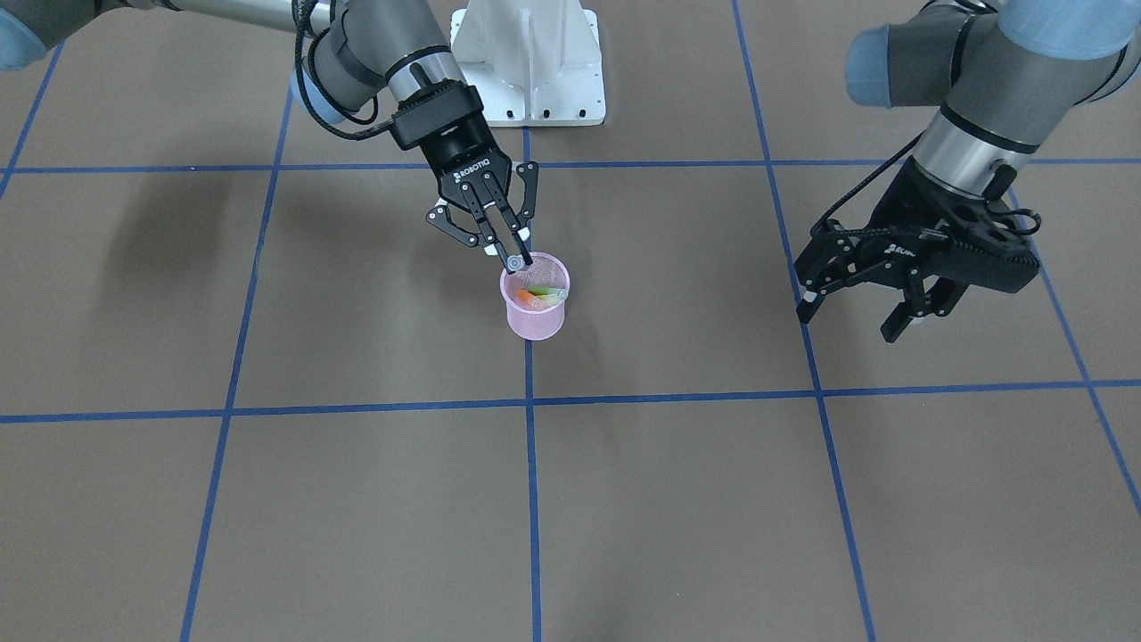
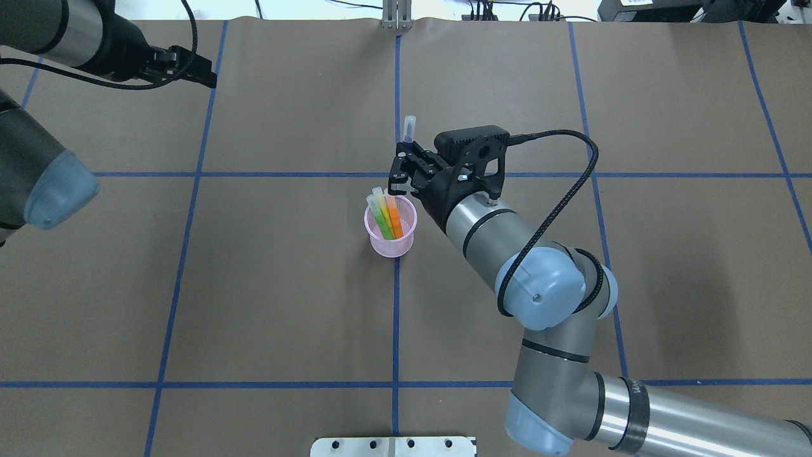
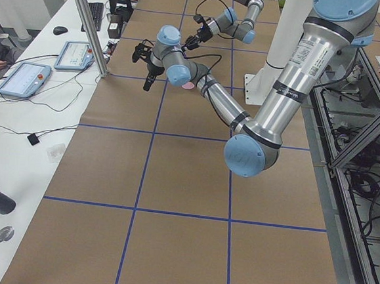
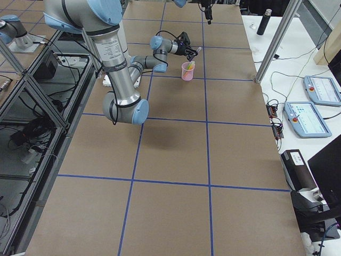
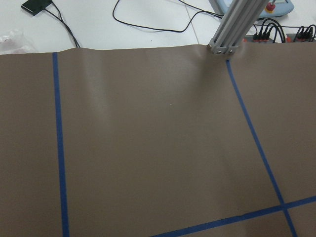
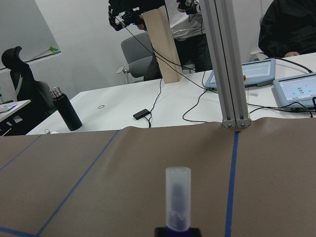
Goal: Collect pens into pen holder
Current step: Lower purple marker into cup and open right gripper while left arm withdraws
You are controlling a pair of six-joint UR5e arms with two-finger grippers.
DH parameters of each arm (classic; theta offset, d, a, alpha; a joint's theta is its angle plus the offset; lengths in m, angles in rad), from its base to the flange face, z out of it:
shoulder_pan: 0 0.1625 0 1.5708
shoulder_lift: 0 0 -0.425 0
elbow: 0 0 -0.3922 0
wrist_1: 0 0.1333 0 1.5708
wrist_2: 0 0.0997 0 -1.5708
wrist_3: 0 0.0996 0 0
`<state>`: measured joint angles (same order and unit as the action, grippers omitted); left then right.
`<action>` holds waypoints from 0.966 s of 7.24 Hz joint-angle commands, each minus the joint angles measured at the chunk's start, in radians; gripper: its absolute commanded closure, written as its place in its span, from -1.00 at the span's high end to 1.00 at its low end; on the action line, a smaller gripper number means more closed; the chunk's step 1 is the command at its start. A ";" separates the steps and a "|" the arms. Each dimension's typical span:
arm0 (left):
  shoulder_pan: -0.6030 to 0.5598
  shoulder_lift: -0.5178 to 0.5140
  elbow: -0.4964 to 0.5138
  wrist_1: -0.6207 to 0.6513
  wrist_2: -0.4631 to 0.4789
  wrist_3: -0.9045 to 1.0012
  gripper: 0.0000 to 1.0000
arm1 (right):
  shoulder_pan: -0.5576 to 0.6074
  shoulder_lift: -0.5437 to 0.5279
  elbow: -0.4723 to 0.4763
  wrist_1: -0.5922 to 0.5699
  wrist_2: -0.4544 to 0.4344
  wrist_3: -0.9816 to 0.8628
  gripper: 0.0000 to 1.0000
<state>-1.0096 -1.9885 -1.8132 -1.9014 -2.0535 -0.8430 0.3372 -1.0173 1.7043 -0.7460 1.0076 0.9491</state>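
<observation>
The pink mesh pen holder point(image 2: 406, 244) stands near the table's middle, also in the front-facing view point(image 1: 535, 323). The green pen point(image 2: 380, 219) and the orange pen point(image 2: 395, 220) lean inside it. My right gripper point(image 2: 405, 158) is shut on the purple pen point(image 2: 409, 130) and holds it just above the holder's rim, pale cap up. The front-facing view shows that gripper point(image 1: 513, 257) at the rim. The cap shows low in the right wrist view point(image 6: 177, 202). My left gripper point(image 1: 851, 316) is open and empty, far off to the side above the table.
The table is brown paper with blue tape lines point(image 2: 396, 317). The robot's white base point(image 1: 528, 62) stands at the table's edge. A metal post point(image 6: 227, 64) and operator desks with tablets lie beyond the far edge.
</observation>
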 commanded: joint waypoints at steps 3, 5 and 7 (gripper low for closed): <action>-0.004 0.007 0.015 -0.001 0.003 -0.013 0.99 | -0.026 0.005 -0.071 0.062 -0.017 -0.073 -1.00; -0.006 0.007 0.022 0.004 0.003 -0.021 0.99 | -0.033 0.008 -0.081 0.063 -0.017 -0.072 -1.00; -0.007 0.007 0.022 0.004 0.003 -0.028 0.99 | -0.035 0.000 -0.084 0.062 -0.020 -0.073 -0.42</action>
<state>-1.0160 -1.9819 -1.7924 -1.8975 -2.0509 -0.8684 0.3040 -1.0134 1.6213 -0.6831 0.9898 0.8772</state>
